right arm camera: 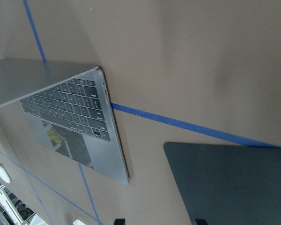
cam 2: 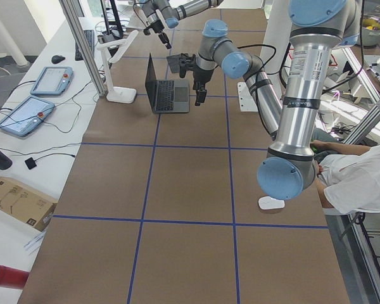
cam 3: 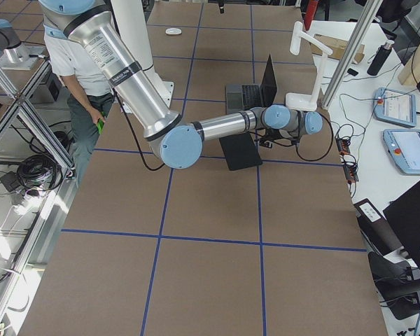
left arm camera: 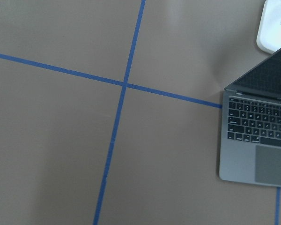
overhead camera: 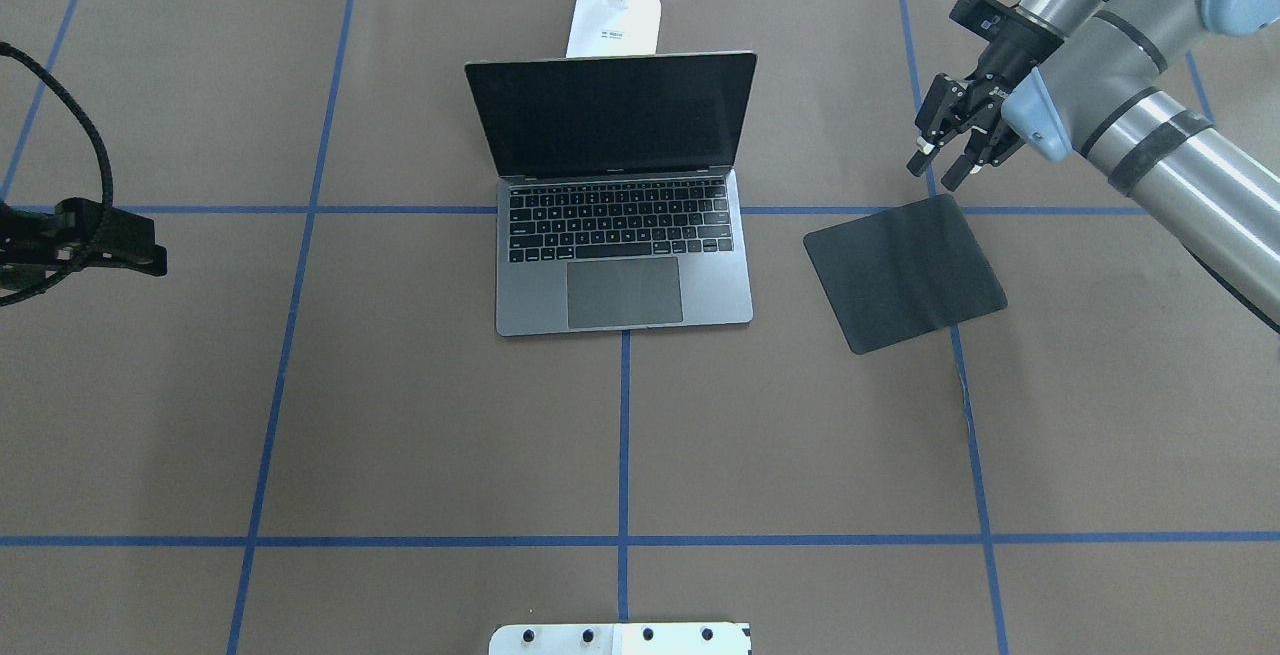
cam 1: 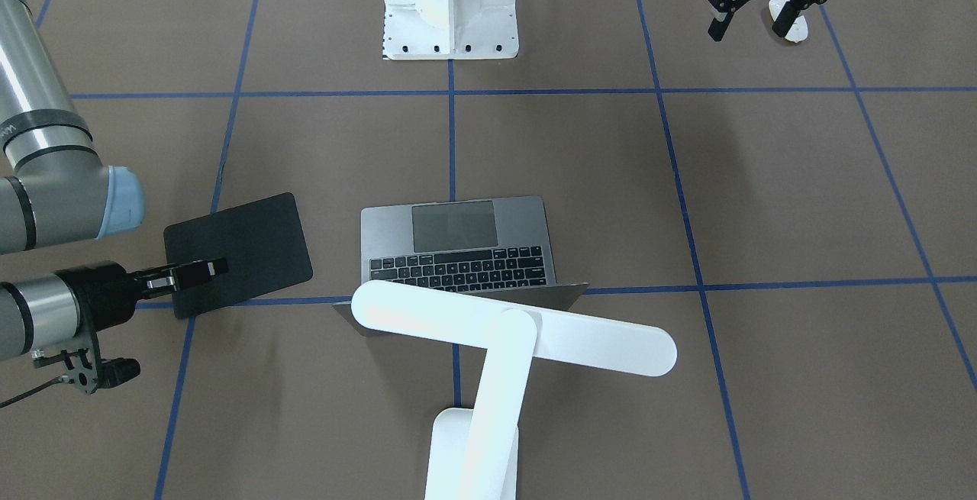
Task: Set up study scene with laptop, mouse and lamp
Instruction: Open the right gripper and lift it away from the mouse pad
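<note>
Left hand (cam 1: 748,30) spread, empty, raised clear of mouse (cam 1: 797,30) on surface (overhead camera: 400,415). Right hand (overhead camera: 932,175) spread, over black mat's (overhead camera: 905,270) far edge. Laptop (overhead camera: 620,275) open; lamp (overhead camera: 613,23) behind screen.

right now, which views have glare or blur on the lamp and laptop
Front-facing view: the large white flat-headed desk lamp is blown out, no surface detail. Left wrist view: soft all over, keys of the slim space-grey metal laptop fuzzy. Right wrist view: sharper, a yellowish reflection on its trackpad.
</note>
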`<action>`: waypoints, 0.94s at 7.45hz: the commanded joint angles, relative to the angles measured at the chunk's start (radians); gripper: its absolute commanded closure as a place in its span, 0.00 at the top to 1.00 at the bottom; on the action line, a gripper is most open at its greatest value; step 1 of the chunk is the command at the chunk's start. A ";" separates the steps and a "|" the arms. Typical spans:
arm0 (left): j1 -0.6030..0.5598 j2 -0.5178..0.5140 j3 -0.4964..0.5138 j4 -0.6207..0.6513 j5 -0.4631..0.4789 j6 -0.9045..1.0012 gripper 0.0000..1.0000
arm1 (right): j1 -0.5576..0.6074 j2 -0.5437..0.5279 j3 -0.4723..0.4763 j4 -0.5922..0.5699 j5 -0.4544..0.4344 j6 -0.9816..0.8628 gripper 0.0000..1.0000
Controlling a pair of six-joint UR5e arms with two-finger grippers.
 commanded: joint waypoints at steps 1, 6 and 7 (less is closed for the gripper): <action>0.000 0.076 0.014 -0.001 -0.004 0.160 0.99 | 0.039 -0.061 0.094 0.000 -0.185 0.006 0.61; -0.047 0.103 0.167 -0.020 -0.077 0.425 0.99 | 0.129 -0.176 0.284 0.006 -0.418 0.006 0.99; -0.069 0.142 0.194 -0.069 -0.104 0.480 0.99 | 0.131 -0.190 0.324 0.006 -0.470 0.006 0.99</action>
